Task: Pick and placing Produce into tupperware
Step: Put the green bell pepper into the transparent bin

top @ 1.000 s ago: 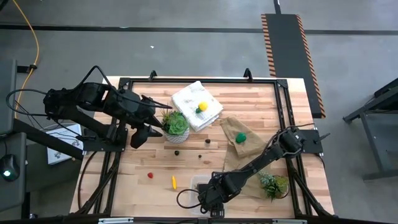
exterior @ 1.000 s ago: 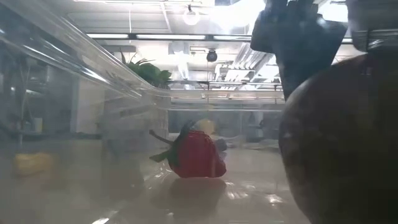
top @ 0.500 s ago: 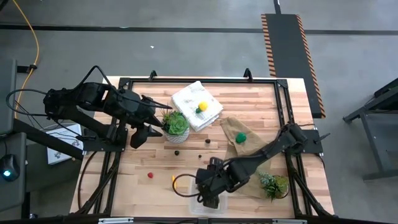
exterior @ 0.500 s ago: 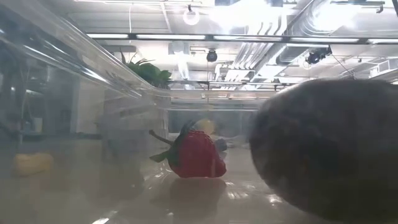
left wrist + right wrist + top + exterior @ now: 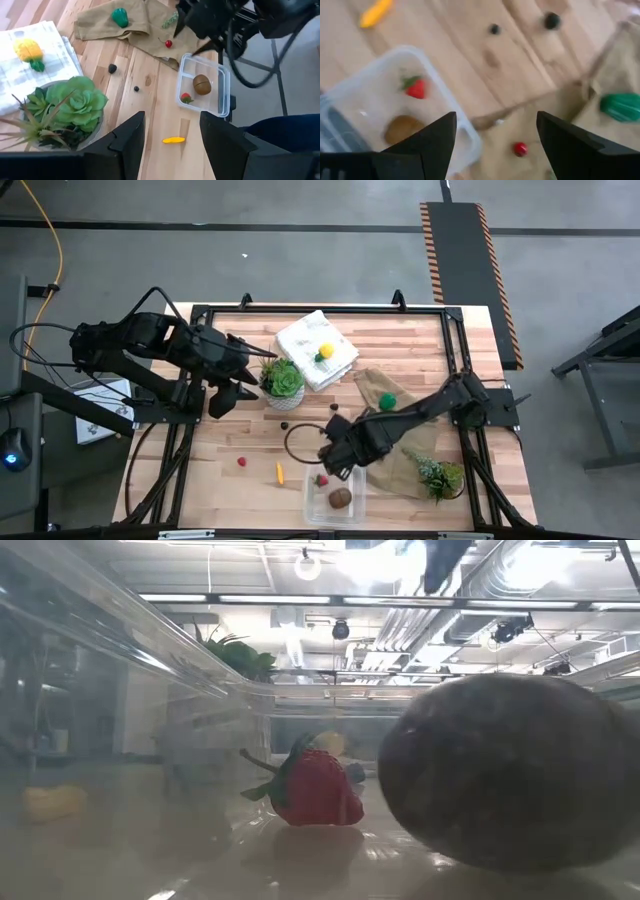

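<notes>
The clear tupperware [image 5: 335,496] stands at the table's near edge and holds the brown kiwi [image 5: 340,498] and a red strawberry [image 5: 322,479]; the low view shows both lying on its floor. My right gripper [image 5: 332,462] hovers open just beyond the box's far side [image 5: 496,117]. An orange stick [image 5: 279,472], a red berry [image 5: 241,462] and dark berries [image 5: 285,424] lie on the wood. The lemon [image 5: 325,352] rests on the white cloth, the green piece [image 5: 387,401] on the brown bag. My left gripper [image 5: 240,385] waits open beside a succulent.
A potted succulent [image 5: 282,380] stands mid-table by the left gripper, and another [image 5: 440,476] sits at the near right. The folded white cloth [image 5: 316,348] lies at the far edge. The crumpled brown bag [image 5: 385,415] lies under the right arm, with a red berry [image 5: 520,148] on it.
My right gripper has let go of the kiwi inside the tupperware, then risen out of the box and drawn back toward the table's far edge. The kiwi has settled on the box floor beside the strawberry.
</notes>
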Controlling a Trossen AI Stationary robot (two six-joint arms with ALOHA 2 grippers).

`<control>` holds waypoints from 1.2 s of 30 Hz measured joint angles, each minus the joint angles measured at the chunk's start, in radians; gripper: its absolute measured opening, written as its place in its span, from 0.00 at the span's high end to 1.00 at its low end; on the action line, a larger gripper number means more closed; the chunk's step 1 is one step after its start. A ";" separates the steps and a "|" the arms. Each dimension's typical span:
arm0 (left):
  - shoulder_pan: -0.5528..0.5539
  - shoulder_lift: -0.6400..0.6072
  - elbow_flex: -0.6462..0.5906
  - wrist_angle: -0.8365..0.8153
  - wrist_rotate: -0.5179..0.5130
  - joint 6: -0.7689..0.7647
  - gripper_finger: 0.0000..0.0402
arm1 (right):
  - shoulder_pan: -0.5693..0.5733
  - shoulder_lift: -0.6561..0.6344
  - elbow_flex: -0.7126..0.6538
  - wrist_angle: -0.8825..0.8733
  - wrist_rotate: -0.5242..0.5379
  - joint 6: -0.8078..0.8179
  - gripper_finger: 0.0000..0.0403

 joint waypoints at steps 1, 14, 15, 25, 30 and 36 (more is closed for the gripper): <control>0.000 0.000 0.000 -0.007 0.000 -0.002 0.55 | -0.007 -0.006 0.000 -0.014 -0.001 0.006 0.34; 0.000 0.000 0.000 -0.053 0.000 -0.001 0.55 | -0.153 -0.317 -0.095 -0.126 0.086 0.196 0.34; 0.000 0.000 0.000 -0.053 0.000 0.002 0.55 | -0.165 -0.357 -0.121 -0.126 0.084 0.240 0.34; 0.000 0.000 0.000 -0.056 -0.027 0.014 0.55 | -0.204 -0.742 -0.479 -0.127 0.089 0.638 0.34; 0.000 0.000 0.000 -0.056 -0.046 0.073 0.55 | -0.189 -0.829 -0.681 -0.113 0.023 0.878 0.34; 0.000 0.000 0.000 -0.055 -0.053 0.181 0.55 | -0.205 -0.839 -0.841 -0.027 -0.062 1.056 0.34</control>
